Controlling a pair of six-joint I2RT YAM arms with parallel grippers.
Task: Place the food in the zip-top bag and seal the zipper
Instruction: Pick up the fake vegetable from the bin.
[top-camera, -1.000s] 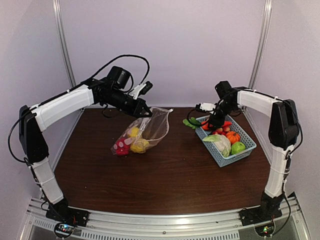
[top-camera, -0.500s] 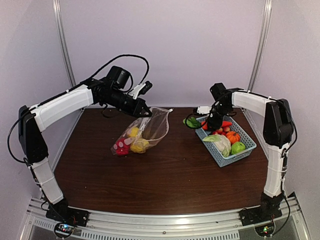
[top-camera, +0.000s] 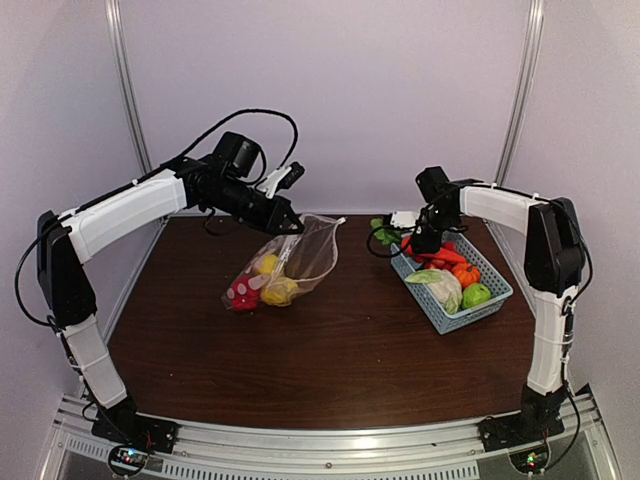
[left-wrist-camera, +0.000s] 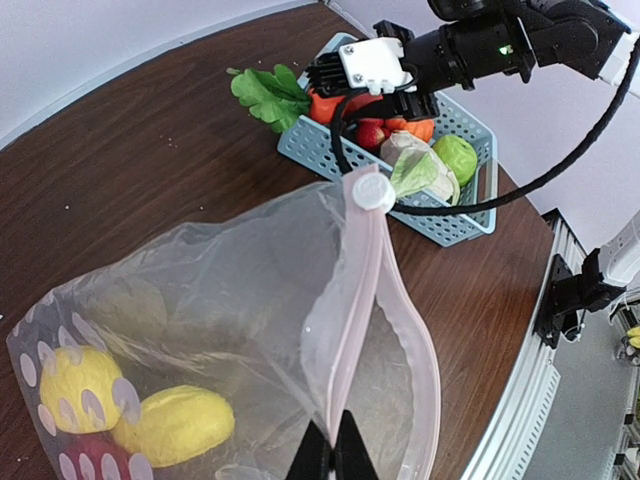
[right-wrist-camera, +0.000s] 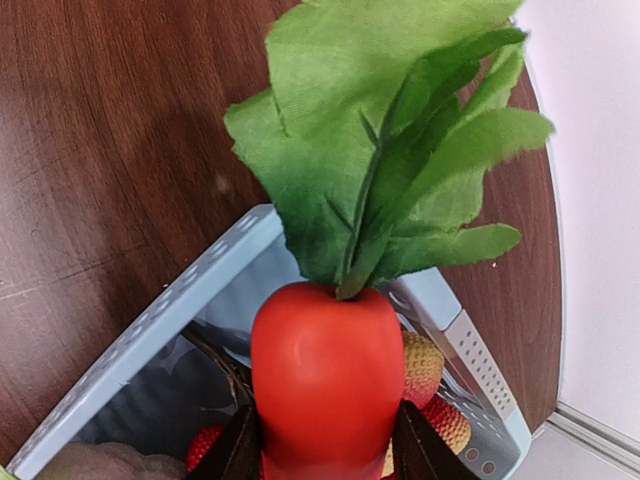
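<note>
The clear zip-top bag (top-camera: 300, 258) lies on the table with yellow fruits (top-camera: 278, 291) and a red one (top-camera: 243, 295) inside. My left gripper (top-camera: 295, 228) is shut on the bag's mouth edge and holds it up. In the left wrist view my gripper (left-wrist-camera: 332, 462) pinches the pink zipper strip (left-wrist-camera: 365, 290); the mouth gapes to the right of it. My right gripper (top-camera: 420, 243) is closing on a red vegetable (right-wrist-camera: 325, 370) with green leaves (right-wrist-camera: 390, 150). This lies in the far corner of the light-blue basket (top-camera: 490, 300).
The basket rim (right-wrist-camera: 150, 330) holds a pale cabbage (top-camera: 440, 285), a green fruit (top-camera: 477, 294), orange pieces (top-camera: 455, 262) and strawberries (right-wrist-camera: 425, 365). The basket also shows in the left wrist view (left-wrist-camera: 330, 150). White walls and metal posts enclose the table.
My right gripper has shifted left and back over the basket's far corner, closing on the red leafy vegetable. The left arm and bag have not moved.
</note>
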